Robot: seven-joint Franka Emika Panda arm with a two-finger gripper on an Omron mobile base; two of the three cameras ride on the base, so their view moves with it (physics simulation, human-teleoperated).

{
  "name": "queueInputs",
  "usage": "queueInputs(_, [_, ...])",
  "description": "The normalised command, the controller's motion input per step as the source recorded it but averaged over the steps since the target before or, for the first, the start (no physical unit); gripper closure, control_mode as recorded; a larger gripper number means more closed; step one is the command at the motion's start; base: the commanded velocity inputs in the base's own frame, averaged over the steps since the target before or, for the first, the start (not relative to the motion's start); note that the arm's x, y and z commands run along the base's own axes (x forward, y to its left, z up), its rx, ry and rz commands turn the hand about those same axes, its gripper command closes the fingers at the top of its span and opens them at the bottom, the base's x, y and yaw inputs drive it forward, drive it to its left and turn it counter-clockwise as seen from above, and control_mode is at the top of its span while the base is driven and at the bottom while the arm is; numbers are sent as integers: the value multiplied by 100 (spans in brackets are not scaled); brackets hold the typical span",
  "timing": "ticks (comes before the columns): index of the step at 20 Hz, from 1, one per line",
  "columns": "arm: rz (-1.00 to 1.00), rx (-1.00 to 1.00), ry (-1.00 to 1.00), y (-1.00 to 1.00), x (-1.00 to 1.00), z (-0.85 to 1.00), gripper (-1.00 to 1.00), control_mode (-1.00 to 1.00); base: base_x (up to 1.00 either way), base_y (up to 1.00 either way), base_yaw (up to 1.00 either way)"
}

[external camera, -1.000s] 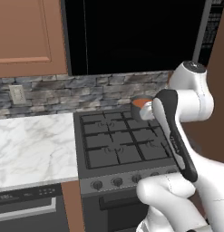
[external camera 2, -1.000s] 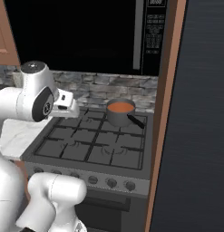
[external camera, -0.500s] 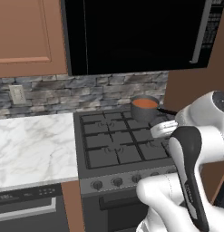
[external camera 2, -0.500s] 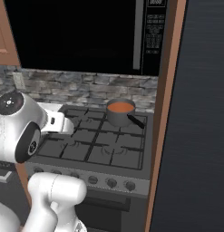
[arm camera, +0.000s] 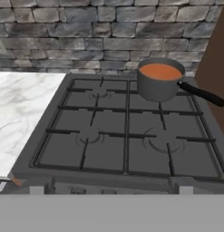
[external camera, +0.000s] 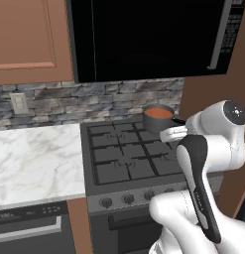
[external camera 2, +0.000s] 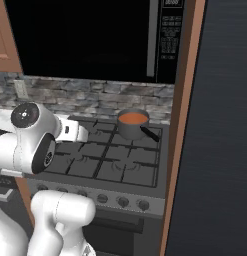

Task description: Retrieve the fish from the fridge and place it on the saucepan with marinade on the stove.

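While gripper state can't be told, saucepan [arm camera: 159, 84] of marinade [arm camera: 160, 71] sits ahead-right of it on stove [arm camera: 109, 136].

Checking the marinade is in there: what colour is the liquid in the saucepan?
Orange-red marinade, clearest in the hand view.

Evenly lit rendered kitchen, soft and shadowless, with no visible light source. The white marble counter [external camera: 34, 158] and white robot arm [external camera: 213, 149] look brightest; the black glossy microwave front [external camera: 144, 34] stays dark and flat without glare. All three views are slightly soft and low in detail, with no edge distortion.
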Motion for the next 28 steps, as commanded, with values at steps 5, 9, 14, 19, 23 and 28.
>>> queueInputs(5, [0,0,0,0,0,0,-100,-100,0,0,0])
queueInputs(9, [0,0,0,0,0,0,-100,-100,0,0,0])
queueInputs(14, [0,0,8,0,-28,-11,-100,100,-27,0,0])
queueInputs(19, [0,0,0,0,0,0,-100,100,-77,-20,0])
queueInputs(23, [0,0,0,0,0,0,-100,100,-42,-53,-4])
queueInputs(28, [0,0,0,0,0,0,-100,100,-29,-79,-5])
